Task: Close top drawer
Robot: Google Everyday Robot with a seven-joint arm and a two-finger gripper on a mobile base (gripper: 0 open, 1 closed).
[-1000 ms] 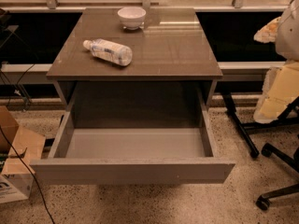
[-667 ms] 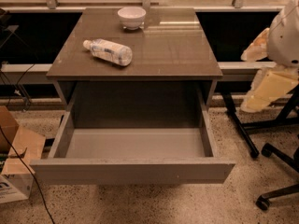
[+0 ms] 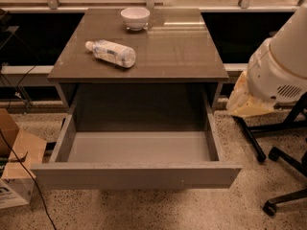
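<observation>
The top drawer [image 3: 136,175] is pulled far out of the cabinet toward me. Its plain flat front panel faces me and its paler grey inside floor [image 3: 139,146] holds nothing. My white arm [image 3: 280,68] comes in from the right edge. My gripper [image 3: 244,102] is the pale yellowish part at its lower end. It hangs just right of the drawer's right side wall, about level with the cabinet opening, and does not touch the drawer.
A clear plastic bottle [image 3: 111,52] lies on the glossy brown tabletop [image 3: 182,51], with a white bowl [image 3: 135,18] behind it. A cardboard box [image 3: 14,176] and a cable sit on the floor at left. Black chair legs with castors [image 3: 283,176] stand at right.
My arm has swung in from the right edge, leftward and lower, and now fills more of the view near the drawer's right side. The drawer, bottle and bowl have not moved.
</observation>
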